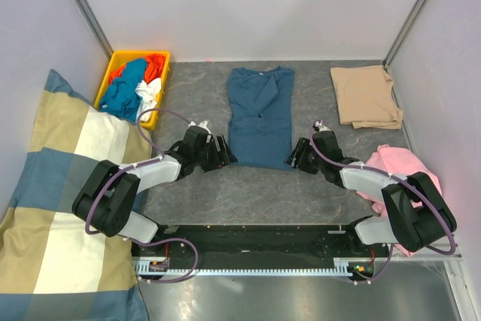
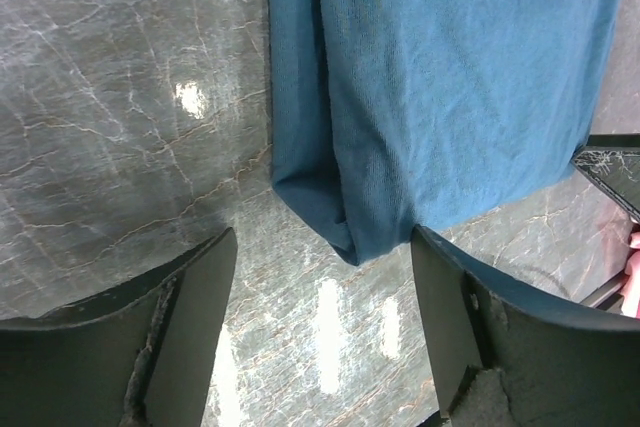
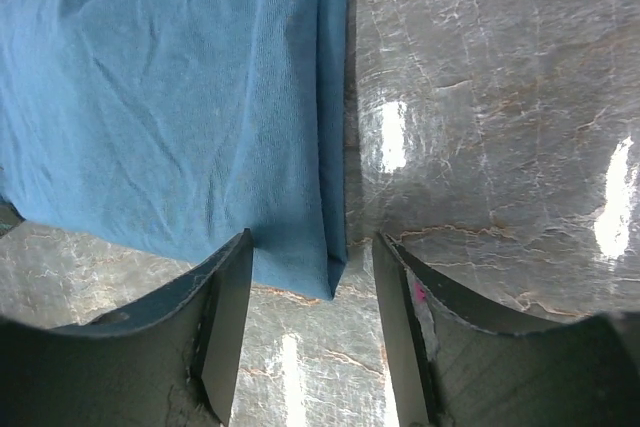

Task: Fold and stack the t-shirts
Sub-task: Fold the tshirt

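The soft, fine-knit teal-blue t-shirt (image 1: pixel 260 114) is lying as a long folded rectangle on the glossy, grey-veined surface (image 1: pixel 192 95), while the left hand (image 2: pixel 323 237) and right hand (image 3: pixel 312 239) are straddling its near corners, fingers (image 2: pixel 185 327) partly open, gripping nothing.

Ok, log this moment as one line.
teal t-shirt: flat, sides folded in | left pincer: open, straddling near-left corner | right pincer: open, straddling near-right corner

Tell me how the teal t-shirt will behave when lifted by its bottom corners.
Probably floppy: the teal t-shirt lies in soft wrinkled folds, so it should sag between lifted corners. Likely light: thin knit. Its folded-in sides may fall open, and it may slide on the glossy table.
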